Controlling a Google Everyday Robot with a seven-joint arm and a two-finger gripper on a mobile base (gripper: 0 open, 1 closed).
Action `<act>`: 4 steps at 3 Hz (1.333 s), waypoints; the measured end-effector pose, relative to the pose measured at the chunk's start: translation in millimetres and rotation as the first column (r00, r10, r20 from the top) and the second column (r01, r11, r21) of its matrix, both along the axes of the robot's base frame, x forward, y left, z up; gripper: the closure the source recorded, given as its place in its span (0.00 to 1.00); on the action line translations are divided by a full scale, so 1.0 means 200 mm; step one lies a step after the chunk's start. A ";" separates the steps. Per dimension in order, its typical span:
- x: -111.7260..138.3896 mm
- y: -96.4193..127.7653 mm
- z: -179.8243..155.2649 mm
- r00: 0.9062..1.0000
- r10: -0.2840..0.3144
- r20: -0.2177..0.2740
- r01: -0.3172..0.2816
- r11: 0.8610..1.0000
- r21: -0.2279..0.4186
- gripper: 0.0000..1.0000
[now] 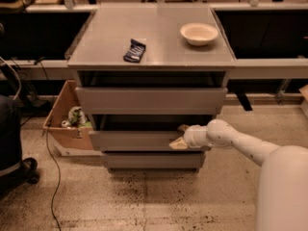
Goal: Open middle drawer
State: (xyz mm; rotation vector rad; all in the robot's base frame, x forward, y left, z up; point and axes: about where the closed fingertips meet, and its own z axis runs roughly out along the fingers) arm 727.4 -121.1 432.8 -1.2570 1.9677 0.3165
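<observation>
The middle drawer (134,140) is a plain grey front in a grey three-drawer cabinet, standing slightly out with a dark gap above it. My gripper (180,135) is at the right part of its top edge. One tan finger (176,144) lies on the front face and the other reaches over the edge into the gap. The gripper is partly open at the panel's edge. My white arm comes in from the lower right.
The top drawer (149,100) and bottom drawer (149,160) sit above and below. A cream bowl (198,33) and a dark packet (134,50) lie on the cabinet top. A cardboard box (65,124), a cable (53,177) and a chair base (14,170) are at left.
</observation>
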 end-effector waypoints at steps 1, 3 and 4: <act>0.00 0.00 0.03 1.000 0.000 0.000 0.000 1.000 0.000 0.16; -0.61 0.16 0.07 0.957 0.214 -0.197 -0.223 0.975 -0.020 0.00; -0.83 0.21 0.05 0.917 0.282 -0.283 -0.298 0.954 -0.016 0.00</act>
